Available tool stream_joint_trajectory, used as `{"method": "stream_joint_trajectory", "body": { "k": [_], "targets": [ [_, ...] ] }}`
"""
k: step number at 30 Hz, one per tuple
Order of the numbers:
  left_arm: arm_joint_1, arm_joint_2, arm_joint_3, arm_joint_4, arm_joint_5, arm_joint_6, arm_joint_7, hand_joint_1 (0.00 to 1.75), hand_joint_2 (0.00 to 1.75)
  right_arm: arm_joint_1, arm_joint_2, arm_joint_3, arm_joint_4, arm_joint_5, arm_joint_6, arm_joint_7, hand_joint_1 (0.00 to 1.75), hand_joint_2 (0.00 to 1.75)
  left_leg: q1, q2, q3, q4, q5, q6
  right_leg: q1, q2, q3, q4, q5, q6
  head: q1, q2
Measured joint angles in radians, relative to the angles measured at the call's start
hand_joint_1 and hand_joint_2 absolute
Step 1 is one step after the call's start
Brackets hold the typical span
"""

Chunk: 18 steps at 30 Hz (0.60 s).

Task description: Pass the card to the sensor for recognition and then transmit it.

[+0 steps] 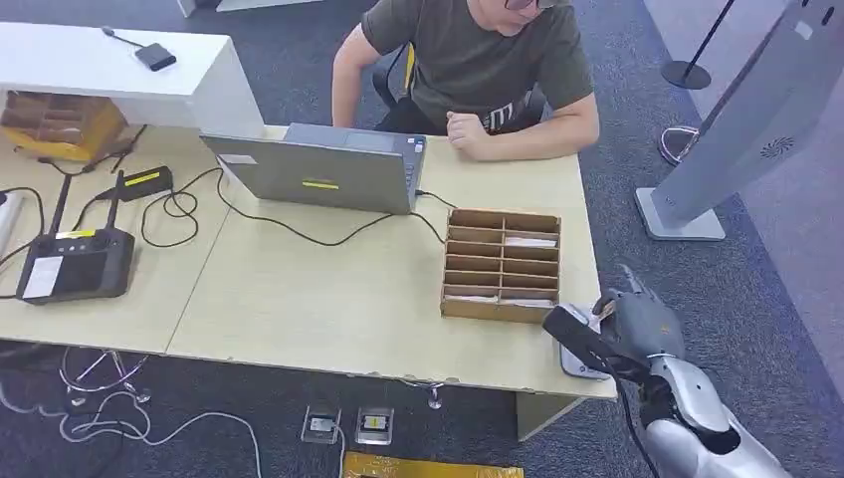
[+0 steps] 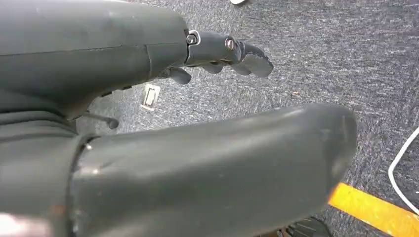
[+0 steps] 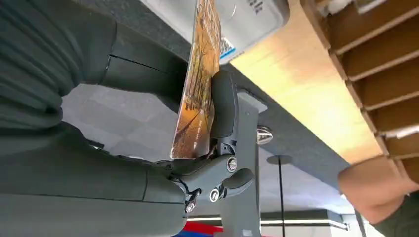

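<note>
My right hand hovers over the table's front right corner and pinches a card printed with an orange-brown picture between thumb and fingers. The card stands edge-on just beside the white-grey sensor. From the head view, the sensor lies flat on the table corner, partly under my hand. My left hand hangs over the grey carpet, fingers loosely bent and holding nothing.
A wooden sorter box with cards in some slots stands just left of my right hand. A person sits behind a grey laptop. A black controller and cables lie at the left. A white kiosk stand rises at the right.
</note>
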<state>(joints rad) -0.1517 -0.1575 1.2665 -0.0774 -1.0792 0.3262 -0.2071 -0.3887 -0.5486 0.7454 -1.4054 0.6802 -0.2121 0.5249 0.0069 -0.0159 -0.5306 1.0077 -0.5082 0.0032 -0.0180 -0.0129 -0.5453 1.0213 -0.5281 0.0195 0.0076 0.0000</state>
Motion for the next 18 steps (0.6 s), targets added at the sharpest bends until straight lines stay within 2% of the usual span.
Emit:
{"method": "stream_joint_trajectory", "body": {
  "k": [6,18],
  "targets": [
    [0.000,0.000,0.000,0.000,-0.010,0.010,0.013,0.00,0.00,-0.008,0.029,0.024,0.060,-0.010,-0.027,-0.012,1.75,1.75,0.000,0.000,0.000,0.000,0.000,0.000,0.000,0.000,0.000,0.000,0.000,0.000,0.000,0.000],
    [0.000,0.000,0.000,0.000,-0.011,0.023,0.013,0.00,0.00,-0.026,0.055,0.051,0.143,-0.019,-0.028,-0.023,1.75,1.75,0.000,0.000,0.000,0.000,0.000,0.000,0.000,0.000,0.000,0.000,0.000,0.000,0.000,0.000]
  ]
}}
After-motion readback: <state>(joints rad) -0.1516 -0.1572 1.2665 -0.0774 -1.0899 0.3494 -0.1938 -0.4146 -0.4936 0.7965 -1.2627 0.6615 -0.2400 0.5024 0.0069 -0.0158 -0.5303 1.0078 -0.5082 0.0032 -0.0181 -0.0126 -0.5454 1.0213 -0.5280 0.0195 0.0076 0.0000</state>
